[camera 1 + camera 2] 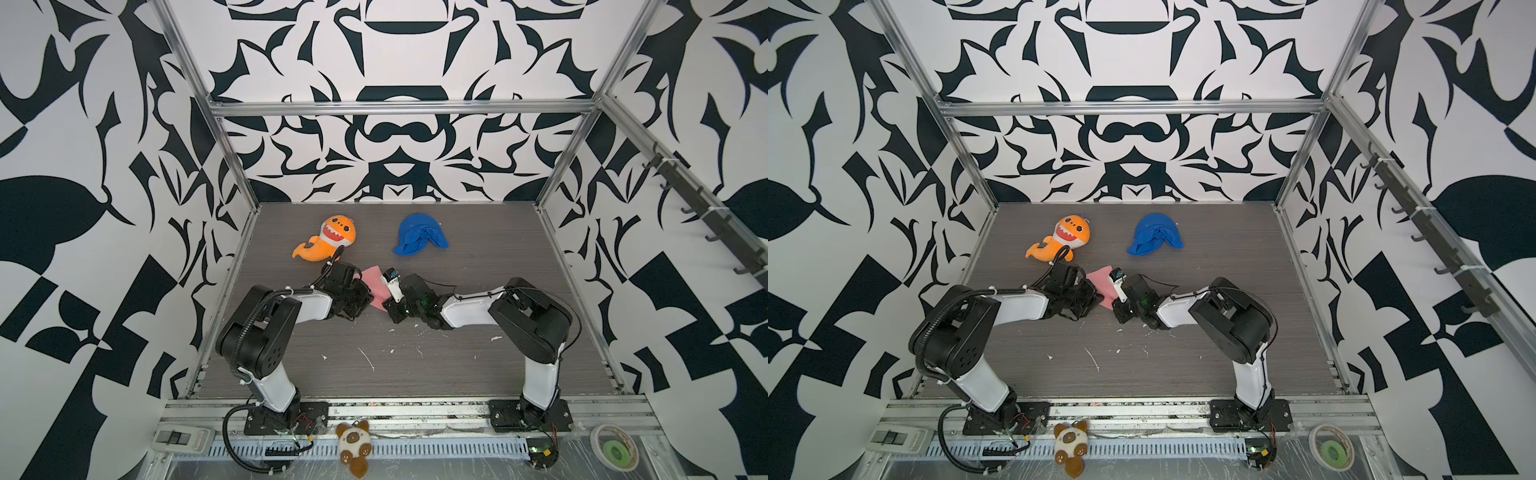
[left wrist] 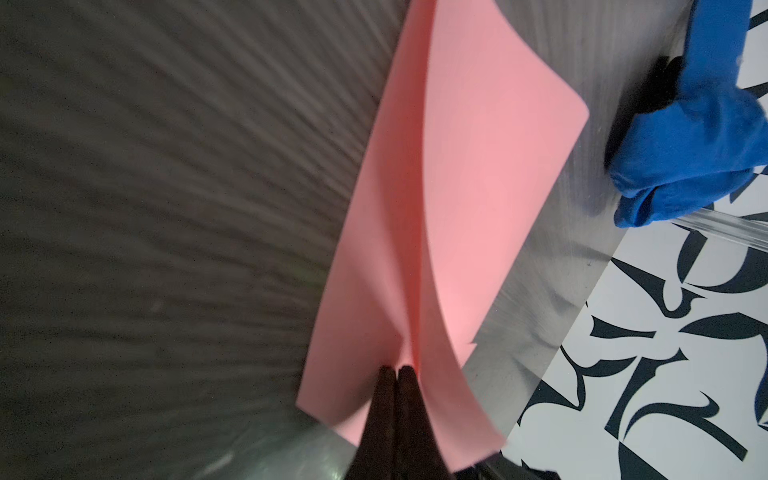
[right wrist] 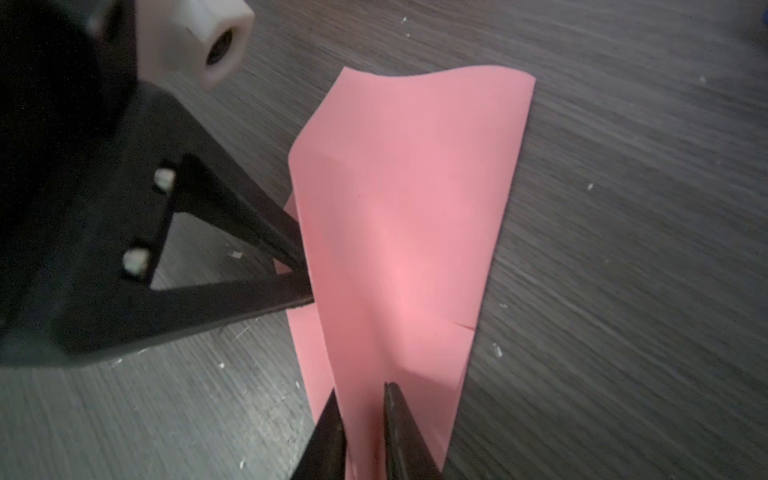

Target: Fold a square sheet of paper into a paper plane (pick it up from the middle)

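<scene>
The square sheet of paper (image 1: 373, 277) (image 1: 1100, 279) is pink and partly folded lengthwise, held between both arms at mid-table. In the left wrist view the paper (image 2: 457, 166) bows up along a central ridge, and my left gripper (image 2: 397, 369) is shut on its near edge. The right wrist view shows the paper (image 3: 415, 216) running away from my right gripper (image 3: 360, 390), whose jaws stand slightly apart with a paper fold between them. The left gripper's fingers (image 3: 291, 286) meet the sheet's side edge there. No finished paper plane shows.
An orange shark plush (image 1: 328, 239) and a blue cloth lump (image 1: 419, 235) lie behind the paper. Small white scraps dot the grey tabletop (image 1: 374, 357). On the front rail sit a small brown plush (image 1: 353, 446), a tape roll (image 1: 615, 451) and a white controller (image 1: 183, 438).
</scene>
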Robot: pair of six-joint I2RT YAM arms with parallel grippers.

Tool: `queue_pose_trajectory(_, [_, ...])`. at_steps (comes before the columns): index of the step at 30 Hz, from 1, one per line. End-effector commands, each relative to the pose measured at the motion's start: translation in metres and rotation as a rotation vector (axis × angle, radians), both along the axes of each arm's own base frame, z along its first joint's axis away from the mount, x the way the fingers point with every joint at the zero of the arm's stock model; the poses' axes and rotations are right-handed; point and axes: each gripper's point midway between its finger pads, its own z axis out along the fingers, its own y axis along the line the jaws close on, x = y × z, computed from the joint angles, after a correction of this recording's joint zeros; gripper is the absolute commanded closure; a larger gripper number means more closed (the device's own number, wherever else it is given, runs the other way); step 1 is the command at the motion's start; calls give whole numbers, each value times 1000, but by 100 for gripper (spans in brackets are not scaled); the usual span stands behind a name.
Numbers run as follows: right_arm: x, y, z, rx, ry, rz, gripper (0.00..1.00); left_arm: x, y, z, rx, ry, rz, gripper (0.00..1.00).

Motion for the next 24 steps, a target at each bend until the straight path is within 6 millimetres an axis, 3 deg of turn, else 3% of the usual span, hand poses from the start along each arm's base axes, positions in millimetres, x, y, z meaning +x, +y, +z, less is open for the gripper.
queue_pose_trajectory(1, [8, 4, 19, 24, -6, -26, 77, -25, 15, -30, 77, 121, 25, 100])
queue_pose_trajectory(13, [6, 4, 19, 59, 51, -54, 85, -25, 15, -30, 77, 121, 29, 100])
queue_pose_trajectory(24, [15, -10, 2, 262, 253, -127, 89, -26, 16, -26, 70, 113, 28, 100])
